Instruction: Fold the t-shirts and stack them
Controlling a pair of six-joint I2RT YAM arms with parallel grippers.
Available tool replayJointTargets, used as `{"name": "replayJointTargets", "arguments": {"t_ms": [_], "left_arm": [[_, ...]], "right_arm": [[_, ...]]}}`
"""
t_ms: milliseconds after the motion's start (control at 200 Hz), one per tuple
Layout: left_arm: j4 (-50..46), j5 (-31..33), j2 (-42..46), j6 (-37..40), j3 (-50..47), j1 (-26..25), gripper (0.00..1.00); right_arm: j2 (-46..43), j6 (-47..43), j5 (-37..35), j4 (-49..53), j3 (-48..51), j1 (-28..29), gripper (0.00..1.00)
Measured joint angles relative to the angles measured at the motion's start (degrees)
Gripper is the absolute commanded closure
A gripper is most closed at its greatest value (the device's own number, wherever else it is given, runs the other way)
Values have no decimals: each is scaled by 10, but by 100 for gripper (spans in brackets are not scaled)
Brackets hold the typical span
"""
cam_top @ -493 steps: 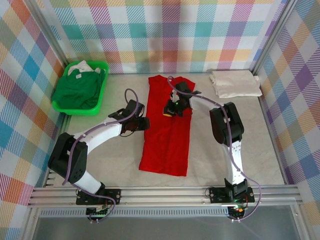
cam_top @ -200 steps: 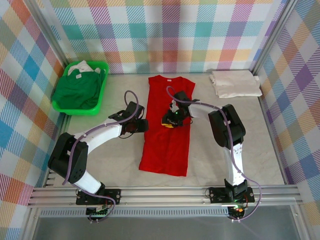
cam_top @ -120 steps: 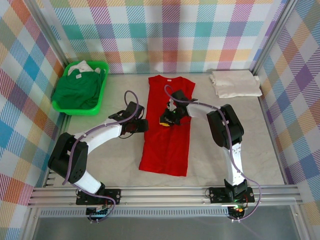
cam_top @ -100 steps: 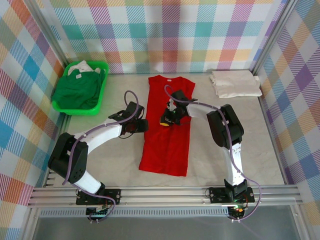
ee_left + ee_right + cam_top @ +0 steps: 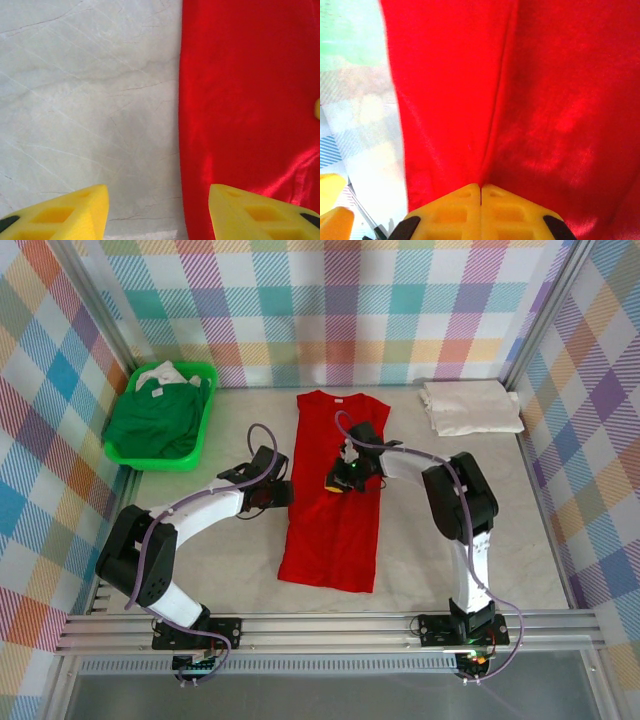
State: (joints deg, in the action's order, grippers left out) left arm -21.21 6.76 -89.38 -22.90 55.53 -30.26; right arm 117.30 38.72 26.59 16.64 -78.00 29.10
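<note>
Over 2.5 s the right gripper point(image 5: 342, 478) travels back toward its own base along the red t-shirt point(image 5: 335, 535), from a position nearer the collar end to one nearer the shirt's middle. In the last 0.5 s it shifts slightly to its right, and the right elbow point(image 5: 462, 502) swings outward to the right. Ahead of the fingertips, the shirt's far edge looks much the same as it did 2.5 s ago. The left gripper point(image 5: 283, 492) retracts slightly toward its base.
</note>
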Motion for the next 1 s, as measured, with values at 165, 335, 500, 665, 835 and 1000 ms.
{"name": "replayJointTargets", "arguments": {"t_ms": [165,335,500,665,835,1000], "left_arm": [[0,3,0,0,0,0,44],[0,4,0,0,0,0,44],[0,5,0,0,0,0,44],[0,4,-3,0,0,0,43],[-9,0,-26,1,24,0,41],[-15,-3,-75,21,125,0,42]], "right_arm": [[-34,3,-11,-7,15,-5,100],[-40,3,-28,-11,26,-13,100],[-40,3,-43,-7,29,-22,100],[-26,3,-42,-9,32,-22,76],[-12,-2,-41,-2,33,-22,68],[-44,-8,-55,9,33,-31,71]]}}
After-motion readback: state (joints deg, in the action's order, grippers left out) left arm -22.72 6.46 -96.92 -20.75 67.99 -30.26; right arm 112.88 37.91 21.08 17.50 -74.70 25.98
